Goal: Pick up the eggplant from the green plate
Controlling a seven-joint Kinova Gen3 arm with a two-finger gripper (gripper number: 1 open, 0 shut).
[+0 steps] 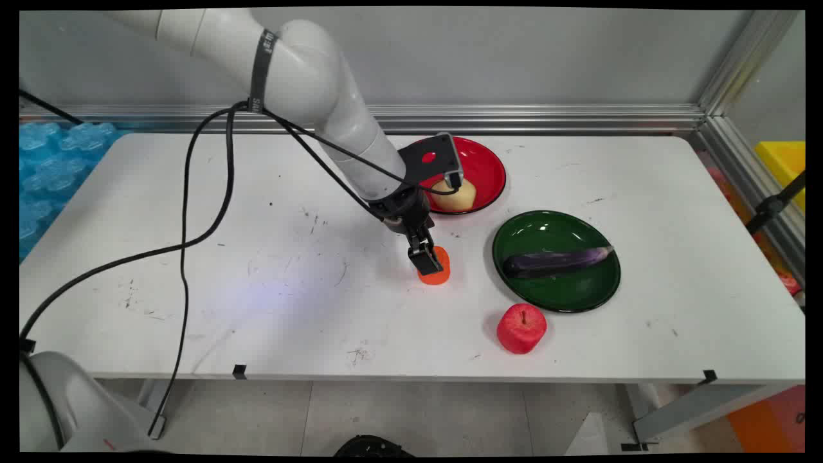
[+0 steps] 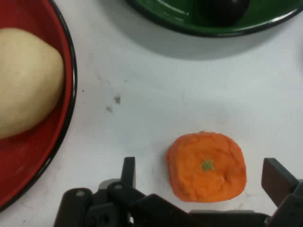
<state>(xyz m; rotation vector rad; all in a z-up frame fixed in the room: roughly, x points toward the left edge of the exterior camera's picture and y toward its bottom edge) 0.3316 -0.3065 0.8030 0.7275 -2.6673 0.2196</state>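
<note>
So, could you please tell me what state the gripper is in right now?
Gripper: open, fingers either side of the orange fruit, holding nothing.

matt spongy orange fruit (image 2: 207, 166), glossy red plate (image 1: 487, 168), glossy green plate (image 1: 558, 292)

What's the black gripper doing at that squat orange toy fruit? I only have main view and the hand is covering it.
Observer: In the hand view the black two-finger gripper is open, with the squat orange toy fruit between its fingers.
Operator: Touching it?
Observer: No. Bare white table shows between the fruit and each finger, on both sides.
Operator: Which way up is the fruit?
Observer: Its small green stem mark faces the hand camera, so it sits stem-up on the table.
</note>
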